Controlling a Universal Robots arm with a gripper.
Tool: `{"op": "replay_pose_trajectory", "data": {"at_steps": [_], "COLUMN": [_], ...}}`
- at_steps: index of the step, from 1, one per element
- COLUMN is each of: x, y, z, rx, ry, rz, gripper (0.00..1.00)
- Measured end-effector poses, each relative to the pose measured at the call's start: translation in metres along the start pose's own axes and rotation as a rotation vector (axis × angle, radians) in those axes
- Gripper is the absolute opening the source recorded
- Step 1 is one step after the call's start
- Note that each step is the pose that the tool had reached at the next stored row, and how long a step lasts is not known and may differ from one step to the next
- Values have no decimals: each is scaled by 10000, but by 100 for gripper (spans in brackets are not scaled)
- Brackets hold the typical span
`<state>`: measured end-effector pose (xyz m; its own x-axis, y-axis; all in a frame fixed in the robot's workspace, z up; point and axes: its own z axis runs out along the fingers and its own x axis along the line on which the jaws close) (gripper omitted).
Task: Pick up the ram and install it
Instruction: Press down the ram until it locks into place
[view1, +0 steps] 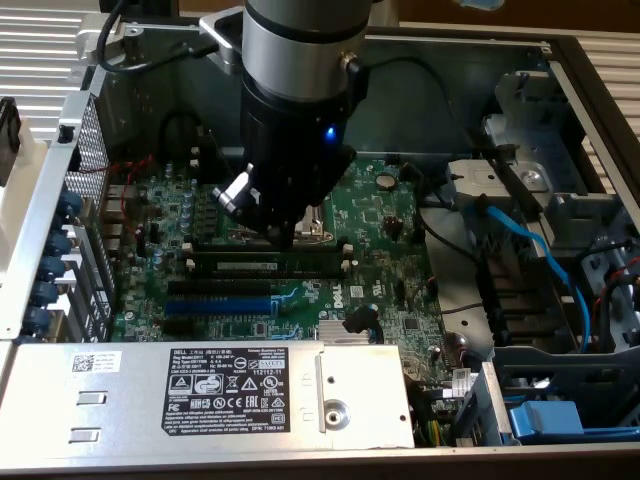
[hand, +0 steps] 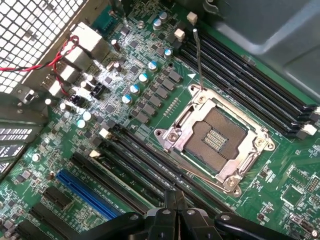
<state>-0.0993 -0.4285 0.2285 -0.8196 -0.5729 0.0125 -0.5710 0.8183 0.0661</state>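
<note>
The ram (view1: 266, 266) is a dark-green stick with a pale label strip. It stands edge-up in one of the long black memory slots just in front of the CPU socket (view1: 312, 228), between the white end clips. My arm's wrist (view1: 300, 150) hangs directly over that spot. In the wrist view my gripper (hand: 175, 201) is shut, its black fingers pressed together with nothing between them, right above the row of memory slots (hand: 150, 167) beside the open CPU socket (hand: 215, 142). I cannot tell whether the fingertips touch the ram.
A blue expansion slot (hand: 82, 190) lies beside the memory slots. A second bank of black memory slots (hand: 250, 85) sits beyond the socket. The silver power supply (view1: 210, 395), blue cables (view1: 535, 250) and the case walls (view1: 60, 190) hem in the board.
</note>
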Motion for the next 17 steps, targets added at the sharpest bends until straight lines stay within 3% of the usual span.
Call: {"op": "replay_pose_trajectory", "data": {"at_steps": [4,12,17], "x": [0,2,2], "y": [0,5,8], "z": [-1,-74,-134], "rx": [-50,-179,-157], "ry": [36,179,207], "rz": [394,970,1386], "gripper": [10,10,10]}}
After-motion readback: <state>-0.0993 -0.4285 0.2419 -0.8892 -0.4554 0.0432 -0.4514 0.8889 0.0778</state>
